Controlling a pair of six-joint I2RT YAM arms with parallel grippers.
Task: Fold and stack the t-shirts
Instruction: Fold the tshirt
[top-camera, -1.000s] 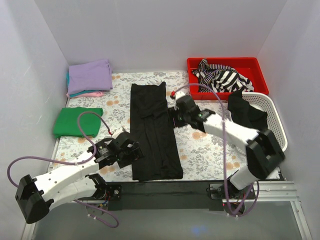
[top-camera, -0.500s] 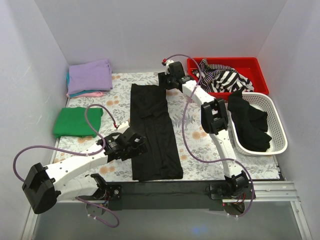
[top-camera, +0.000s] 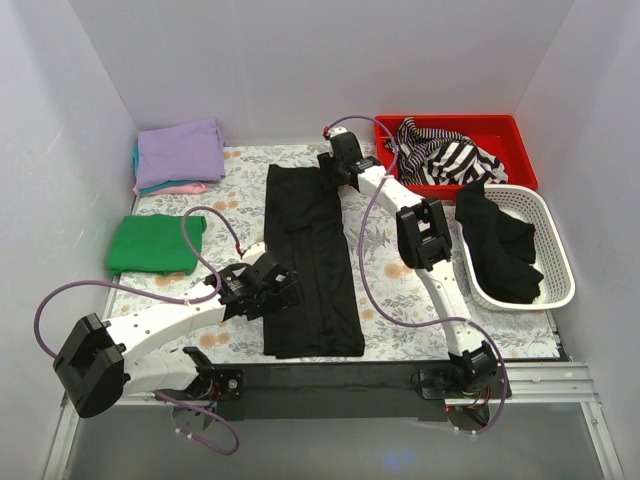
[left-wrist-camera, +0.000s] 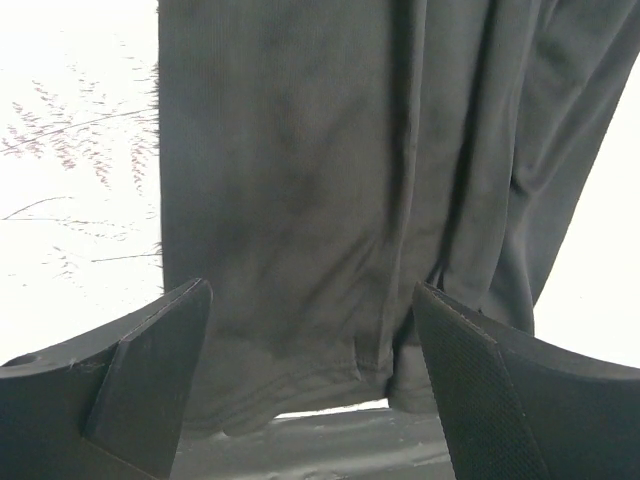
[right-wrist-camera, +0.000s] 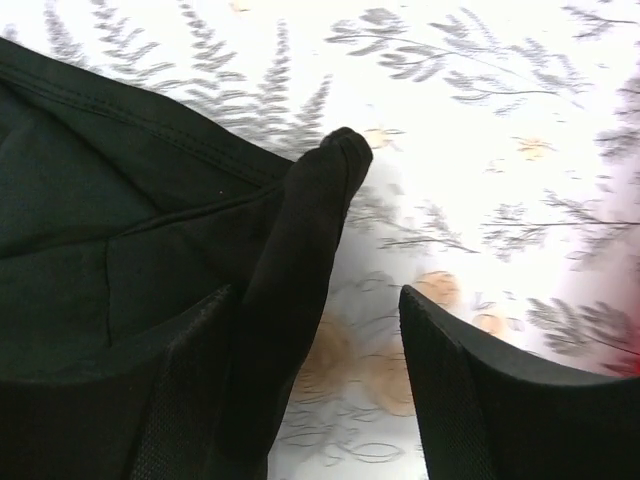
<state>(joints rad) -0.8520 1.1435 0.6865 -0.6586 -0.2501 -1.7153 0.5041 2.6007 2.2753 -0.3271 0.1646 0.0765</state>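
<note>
A black t-shirt (top-camera: 310, 260), folded into a long strip, lies down the middle of the floral table. My left gripper (top-camera: 272, 288) is open over the strip's left edge, near its lower end. In the left wrist view its jaws (left-wrist-camera: 310, 290) stand wide apart over the black fabric (left-wrist-camera: 300, 150), with the hem below them. My right gripper (top-camera: 336, 170) is open at the strip's far right corner. In the right wrist view (right-wrist-camera: 315, 292) a raised fold of the black shirt (right-wrist-camera: 300, 230) lies against the left finger, and bare table shows between the jaws.
A folded stack with lavender on top of teal and pink (top-camera: 180, 153) sits at the far left. A folded green shirt (top-camera: 153, 244) lies below it. A red bin (top-camera: 500, 128) of striped clothes and a white basket (top-camera: 556, 250) of black clothing stand at the right.
My right arm has stretched from mid-table out to the shirt's far right corner. My left gripper has stayed over the shirt's left edge.
</note>
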